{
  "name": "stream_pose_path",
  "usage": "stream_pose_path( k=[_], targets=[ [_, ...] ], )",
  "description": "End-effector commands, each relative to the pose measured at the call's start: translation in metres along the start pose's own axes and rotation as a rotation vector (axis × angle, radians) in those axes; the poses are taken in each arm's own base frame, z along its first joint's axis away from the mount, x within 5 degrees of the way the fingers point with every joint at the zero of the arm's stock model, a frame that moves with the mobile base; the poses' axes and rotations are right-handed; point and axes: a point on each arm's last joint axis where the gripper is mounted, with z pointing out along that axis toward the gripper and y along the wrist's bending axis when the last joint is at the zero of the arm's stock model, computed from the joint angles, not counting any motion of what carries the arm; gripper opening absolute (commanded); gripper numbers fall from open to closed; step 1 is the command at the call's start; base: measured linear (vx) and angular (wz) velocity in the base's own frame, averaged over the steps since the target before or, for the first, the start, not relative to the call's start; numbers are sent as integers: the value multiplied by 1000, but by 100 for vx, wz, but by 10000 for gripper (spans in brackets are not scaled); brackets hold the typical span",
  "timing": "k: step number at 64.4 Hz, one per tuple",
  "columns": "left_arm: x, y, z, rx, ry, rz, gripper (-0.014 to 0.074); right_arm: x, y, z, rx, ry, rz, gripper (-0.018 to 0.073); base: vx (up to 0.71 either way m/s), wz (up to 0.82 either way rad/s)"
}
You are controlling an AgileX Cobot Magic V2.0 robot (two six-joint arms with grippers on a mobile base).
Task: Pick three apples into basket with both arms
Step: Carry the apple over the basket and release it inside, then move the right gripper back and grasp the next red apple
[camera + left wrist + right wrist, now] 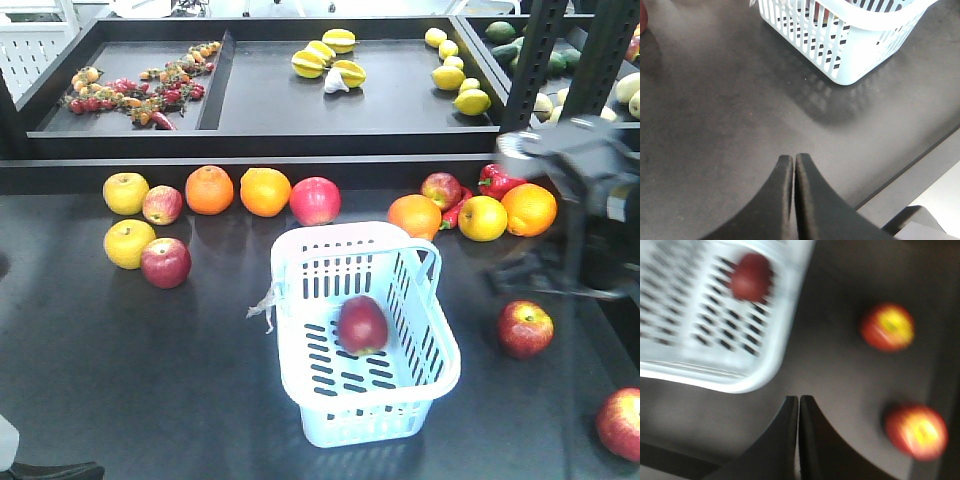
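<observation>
While the front camera takes in the whole black table (120, 380), only the 2 wrist cameras show the tools clearly. The left gripper (793, 159) and the right gripper (798, 400) each have their fingers pressed together on nothing.

The basket (290, 300) stands mid-table. Its long axis runs far to near, veering slightly right at the near end, with a frayed string (265, 305) on its left rim. 1 dark red apple (362, 324) lies on its slotted floor. A 2nd red apple (525, 329) sits on the table to the basket's right. A 3rd red apple (620, 423), near right, is cut by the frame edge.

The right arm (590, 190) is a dark blur in the front view. The left wrist view catches only a basket corner, and the right wrist view is smeared.
</observation>
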Motion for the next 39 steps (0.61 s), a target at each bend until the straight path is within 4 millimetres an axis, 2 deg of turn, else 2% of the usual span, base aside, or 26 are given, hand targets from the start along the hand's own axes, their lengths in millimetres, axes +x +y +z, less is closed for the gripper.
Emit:
stream_pose_path(
  k=[1,12,19,25,29,33,39],
  targets=[
    [-13,0,-3,-9,-83,-22,-8,16,-29,0,52,-7,91,-6,0,0],
    [-13,0,-3,-9,-83,-22,-8,50,-65,28,-4,53,263,22,0,0],
    [-13,0,-3,-9,-83,-22,-8,62,-84,34,-45,63,333,118,0,0],
    [-13,0,-3,-9,-83,-22,-8,65,-97,35,-54,48,385,254,0,0],
    [-13,0,-3,-9,-83,-22,-8,67,-104,39,-39,58,399,382,0,0],
    [-13,0,-3,-9,-83,-22,-8,69,-110,45,-23,86,403,512,0,0],
    [-13,0,-3,-9,-83,-22,-8,71,-118,57,19,133,421,659,0,0]
  ],
)
